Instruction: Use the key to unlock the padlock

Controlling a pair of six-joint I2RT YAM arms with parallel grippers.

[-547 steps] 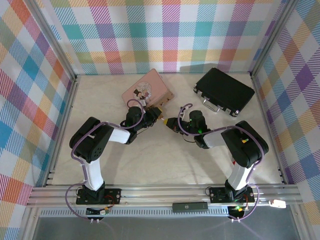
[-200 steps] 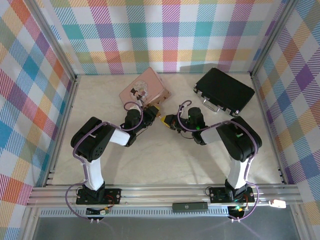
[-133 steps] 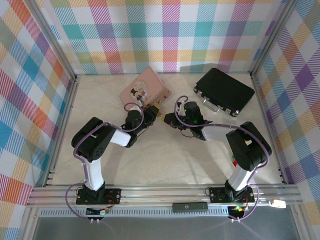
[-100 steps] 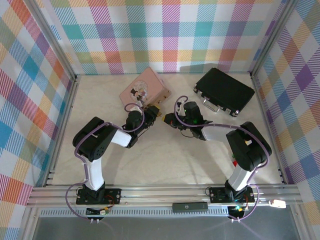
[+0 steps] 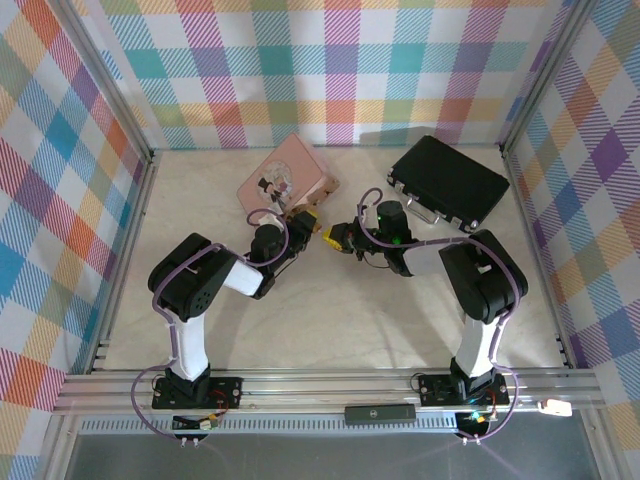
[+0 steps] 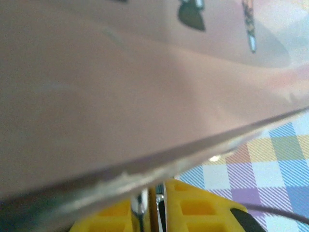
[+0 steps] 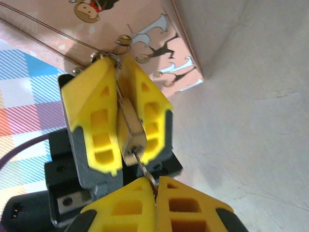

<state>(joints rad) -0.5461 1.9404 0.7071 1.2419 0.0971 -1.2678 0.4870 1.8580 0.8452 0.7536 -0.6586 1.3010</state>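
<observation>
Clamped narrowly in left gripper (image 7: 117, 72), beside pink box (image 7: 53, 29): padlock (image 7: 129, 126), long axis along the fingers, shackle toward the box, keyhole end aimed at right gripper (image 7: 155, 186). In line with it, key (image 7: 144, 168), tip meeting that end, bow pinched tight there.

Both arms reach in from the near edge and meet tip to tip past the middle of the surface, toward its far edge. The left arm (image 5: 215, 275) angles in from the left, and the left jaws pinch the padlock (image 7: 131, 130). The right arm (image 5: 470, 270) angles in from the right. The right jaws are pressed together on the key (image 7: 144, 169) and face the left jaws.
</observation>
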